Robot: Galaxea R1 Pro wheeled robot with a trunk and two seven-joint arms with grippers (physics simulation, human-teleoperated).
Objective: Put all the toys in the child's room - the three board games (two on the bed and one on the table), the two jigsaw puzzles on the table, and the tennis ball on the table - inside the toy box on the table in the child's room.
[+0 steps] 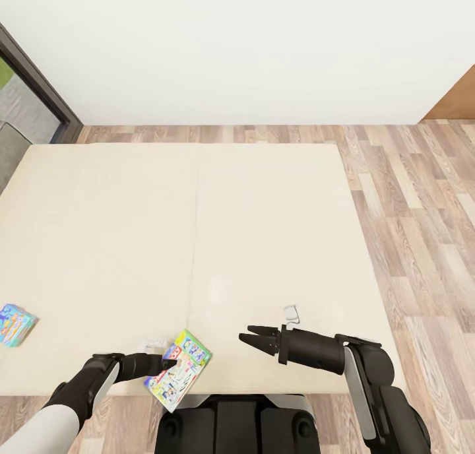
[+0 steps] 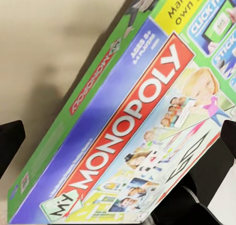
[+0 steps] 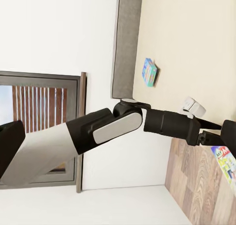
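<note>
Bedding of plain cream covers the bed (image 1: 198, 243), which spans most of the head view with wood floor (image 1: 422, 229) along its right side and beyond its far edge. A Monopoly board game (image 1: 179, 369) lies at the bed's near edge, tilted, one corner hanging past that edge toward the robot's base. The left gripper (image 1: 168, 363) is at the box's left side, its fingers reaching onto the lid. In the left wrist view the Monopoly board game (image 2: 132, 131) sits between the two dark fingertips (image 2: 10, 141), which stand wide apart on either side of it; whether they press the box I cannot tell. A second board game (image 1: 14, 324), blue, rests near the bed's left edge, well apart from the first. The right gripper (image 1: 257, 339) hovers over the near edge, right of the Monopoly box and apart from it, fingers wide apart and holding nothing. A small white tag (image 1: 291, 315) lies on the bedding just beyond it. From the right wrist view the left arm (image 3: 113, 126) stretches across, with the second board game (image 3: 150, 71) small on the bedding behind it. A dark door frame (image 1: 39, 84) stands past the bed's far left corner.
</note>
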